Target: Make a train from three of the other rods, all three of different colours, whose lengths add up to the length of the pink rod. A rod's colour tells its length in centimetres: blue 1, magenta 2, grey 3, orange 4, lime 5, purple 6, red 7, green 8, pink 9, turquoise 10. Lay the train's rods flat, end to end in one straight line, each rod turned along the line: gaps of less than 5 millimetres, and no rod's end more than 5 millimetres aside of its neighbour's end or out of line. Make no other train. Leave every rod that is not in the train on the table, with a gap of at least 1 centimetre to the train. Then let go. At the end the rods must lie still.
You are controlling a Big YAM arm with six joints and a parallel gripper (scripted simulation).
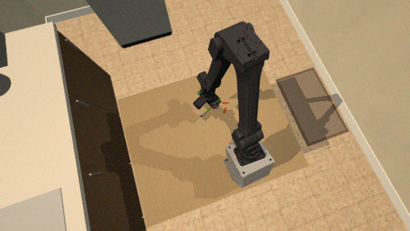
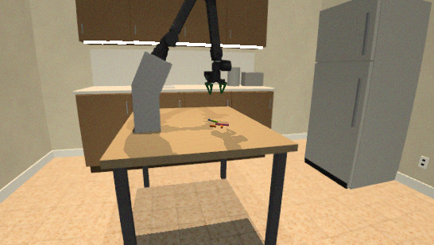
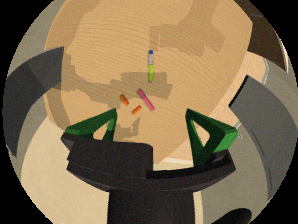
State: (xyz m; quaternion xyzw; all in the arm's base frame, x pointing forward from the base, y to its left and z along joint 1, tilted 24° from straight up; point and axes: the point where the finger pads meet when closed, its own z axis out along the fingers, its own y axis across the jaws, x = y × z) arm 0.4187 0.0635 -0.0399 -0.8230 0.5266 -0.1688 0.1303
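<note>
My gripper is open and empty, high above the table; it also shows in the exterior view and the top view. Below it, a short blue rod, a pale greyish rod and a lime rod lie in one straight line, end to end as far as I can tell. The pink rod lies apart from that line, slanted. Two orange rods lie just left of the pink rod. In the exterior view the rods form a small cluster on the table.
The arm's grey base stands at the table's left side. A counter with two containers runs behind the table, and a fridge stands to the right. The table edges are far from the rods.
</note>
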